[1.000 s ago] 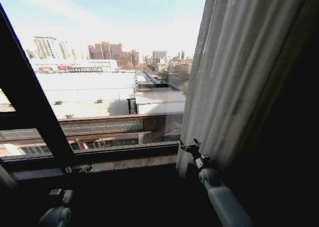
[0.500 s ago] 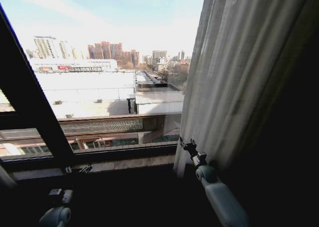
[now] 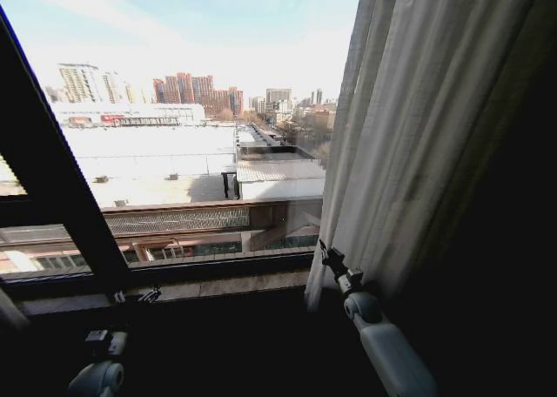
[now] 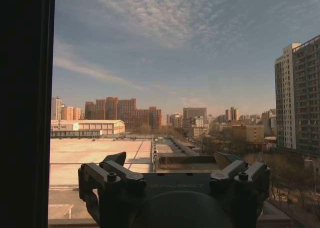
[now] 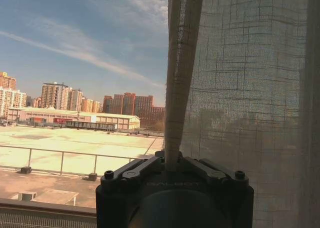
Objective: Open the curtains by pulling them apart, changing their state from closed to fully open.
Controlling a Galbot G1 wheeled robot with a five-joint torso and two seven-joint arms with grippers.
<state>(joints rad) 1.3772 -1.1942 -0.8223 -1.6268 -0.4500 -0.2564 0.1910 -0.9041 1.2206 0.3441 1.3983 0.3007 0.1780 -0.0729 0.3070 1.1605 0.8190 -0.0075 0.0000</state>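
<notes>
- Hanging on the right side of the head view, the curtains (image 3: 435, 136) form a gathered bunch of sheer cream pleats, darker toward the hem, with the glass to their left uncovered.
- The right tool (image 3: 330, 259) sits at the curtains' inner edge, low down, just above the window sill (image 3: 218, 284).
- In the right wrist view, the right tool (image 5: 172, 165) has its two fingers closed together on a narrow fold of the curtains (image 5: 240, 88); the pinched fold rises straight up from between them.
- The left tool (image 3: 150, 294) rests low at the left of the head view, near the sill and beside the black window frame (image 3: 52, 179), well apart from the curtains.
- In the left wrist view, the left tool (image 4: 172, 175) has its fingers spread wide with nothing between them, facing rooftops and sky.
</notes>
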